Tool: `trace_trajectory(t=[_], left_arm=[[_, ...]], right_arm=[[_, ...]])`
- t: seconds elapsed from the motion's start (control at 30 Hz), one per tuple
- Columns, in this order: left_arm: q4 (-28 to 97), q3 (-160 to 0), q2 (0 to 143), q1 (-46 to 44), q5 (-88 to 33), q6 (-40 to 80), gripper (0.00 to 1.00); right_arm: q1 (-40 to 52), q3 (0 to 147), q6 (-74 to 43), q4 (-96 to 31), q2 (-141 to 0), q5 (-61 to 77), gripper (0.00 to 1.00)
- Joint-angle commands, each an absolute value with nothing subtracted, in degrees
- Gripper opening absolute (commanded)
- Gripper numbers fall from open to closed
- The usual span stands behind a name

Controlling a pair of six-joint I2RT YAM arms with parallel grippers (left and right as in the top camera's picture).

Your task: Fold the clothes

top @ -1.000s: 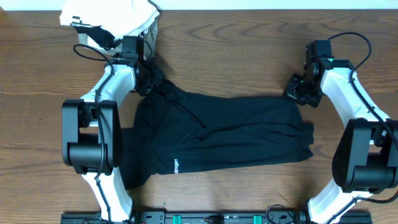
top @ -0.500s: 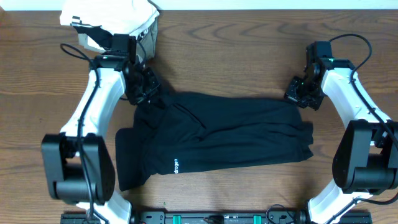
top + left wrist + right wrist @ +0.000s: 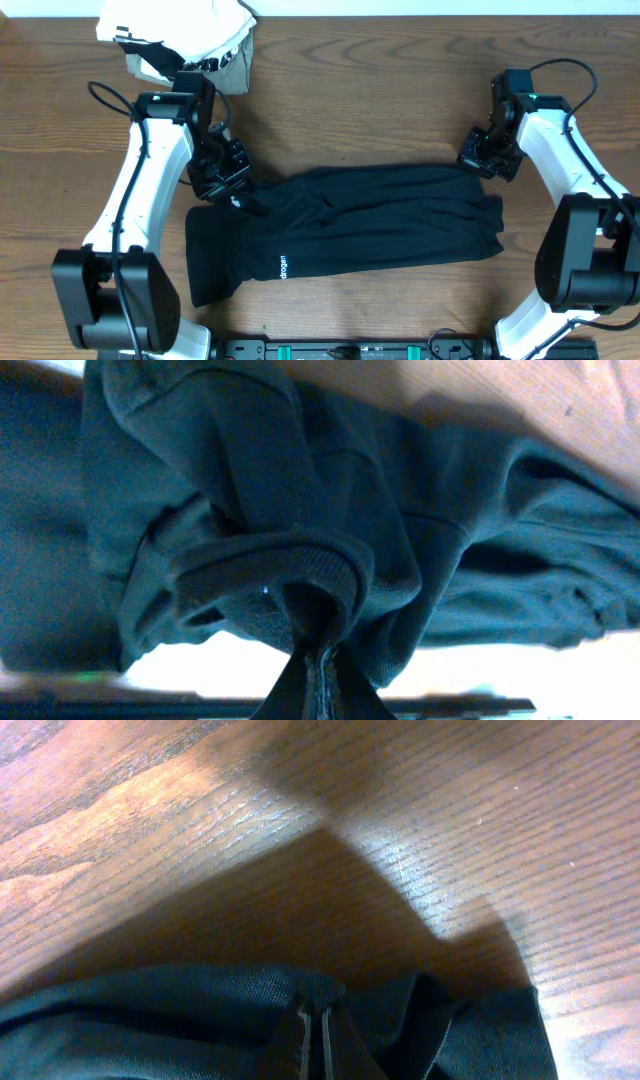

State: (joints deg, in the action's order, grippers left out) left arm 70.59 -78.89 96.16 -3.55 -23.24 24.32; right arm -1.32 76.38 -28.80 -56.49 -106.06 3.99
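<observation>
Item one, wooden table (image 3: 380, 90): a single brown grained surface filling the overhead view, carrying everything listed below. Item two, black garment (image 3: 380, 225): one piece of soft dark fabric, lying across the middle of the table between the two arms, rumpled into long creases along its width, with a broader flap spread flat at its left end toward the near edge. Item three, arms: two in number, white with black joints; the left arm (image 3: 150, 190) reaches to the garment's upper left corner, the right arm (image 3: 565, 150) to its upper right corner. Item four, white-and-grey bundle (image 3: 190, 35): one, with black-and-white striped trim, at the far left corner of the table, apart from the black garment. Item five, grippers: two. The left gripper (image 3: 225, 180) has its fingers clenched on a fold of the black garment; its wrist view shows a ribbed hem (image 3: 270, 560) curling over the pinched fingertips, with the cloth bunched above them. The right gripper (image 3: 480, 152) has its fingers pressed together on the garment's far right edge, thin fabric (image 3: 150, 1020) gathered at their tips and lying low against the bare wood. Item six, white printed logo (image 3: 283, 267): two small marks, one by the left gripper and one near the garment's lower left hem, too small to read.
</observation>
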Motion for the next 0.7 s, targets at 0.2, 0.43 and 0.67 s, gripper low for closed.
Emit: trace_trajectory(t=[0.2, 0.43, 0.67], left_arm=[[74.00, -79.48, 93.43, -3.62, -23.33, 18.41, 0.06], [75.07, -75.57, 93.43, -3.62, -23.38, 18.00, 0.06], [77.89, -74.19, 93.43, -3.64, -23.62, 16.19, 0.06]], right_arm=[[-1.21, 76.88, -29.67, -60.93, -96.27, -1.80, 0.01], [-1.21, 76.77, -29.10, -66.37, -94.87, -4.58, 0.01], [-1.15, 76.62, -29.10, -68.51, -94.87, -6.50, 0.09]])
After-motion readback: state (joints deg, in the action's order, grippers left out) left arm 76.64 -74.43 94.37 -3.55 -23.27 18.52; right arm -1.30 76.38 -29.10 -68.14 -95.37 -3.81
